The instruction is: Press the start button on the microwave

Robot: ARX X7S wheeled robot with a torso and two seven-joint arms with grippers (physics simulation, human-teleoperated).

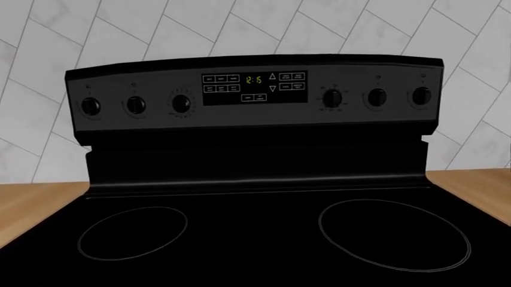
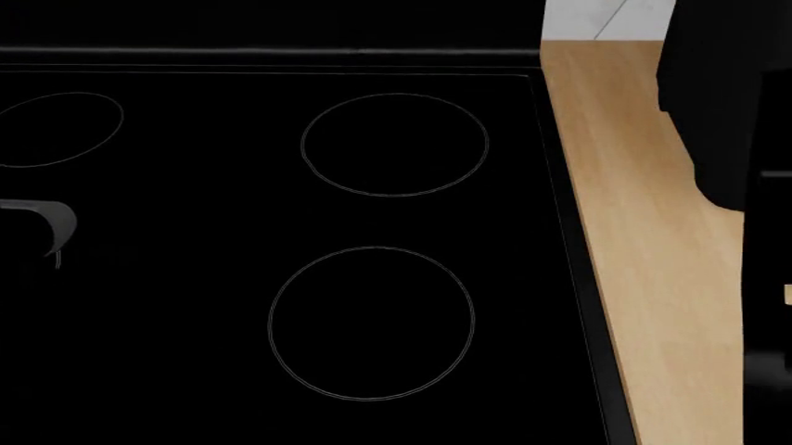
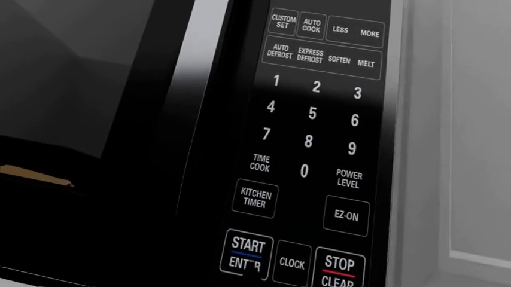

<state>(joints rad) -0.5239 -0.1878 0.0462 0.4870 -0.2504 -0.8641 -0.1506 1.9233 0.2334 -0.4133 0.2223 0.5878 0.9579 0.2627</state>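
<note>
Close now, you face the microwave (image 3: 239, 149): its rigid START button (image 3: 248, 250) wants a firm fingertip push (fingers' state can't be told).

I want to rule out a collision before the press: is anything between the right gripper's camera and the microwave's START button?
A dark gripper fingertip is. In the right wrist view the microwave keypad fills the middle of the frame and the START/ENTER button shows partly covered near the lower edge. Only the gripper's tip is in view.

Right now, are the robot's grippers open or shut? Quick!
Left gripper: not in view, cannot be told.
Right gripper: only a fingertip in view, cannot be told either; its camera shows mainly the microwave keypad and door.
</note>
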